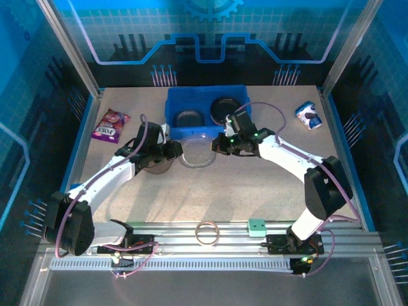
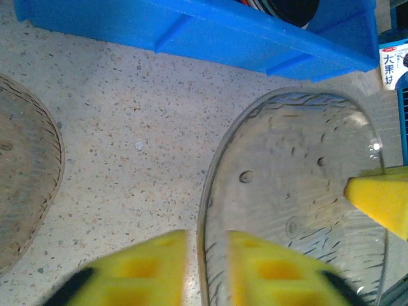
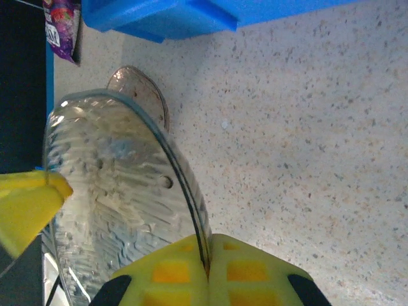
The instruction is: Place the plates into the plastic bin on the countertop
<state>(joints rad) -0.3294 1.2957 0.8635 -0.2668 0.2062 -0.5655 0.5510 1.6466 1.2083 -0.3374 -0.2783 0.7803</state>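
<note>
Right gripper [image 3: 208, 250] clamped on rim of clear ribbed round plastic plate [image 3: 115, 191], evidently for carrying. Left gripper [image 2: 207, 245] astride same rim, jaws apart; blue rectangular plastic bin [image 2: 210, 32] just ahead

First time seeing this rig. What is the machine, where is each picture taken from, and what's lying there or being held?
These are two robot arms, left and right, bolted at the near edge, each ending in a two-finger gripper. One picture looks down from above; the other two come from cameras on the left and right wrists. On the beige countertop are a blue plastic bin holding a grey plate and a black plate, a clear plate, a smoky plate, a purple snack packet and a small carton. The right gripper is pinched shut on the clear plate's rim. The left gripper is open, astride the opposite rim without clamping it.
</note>
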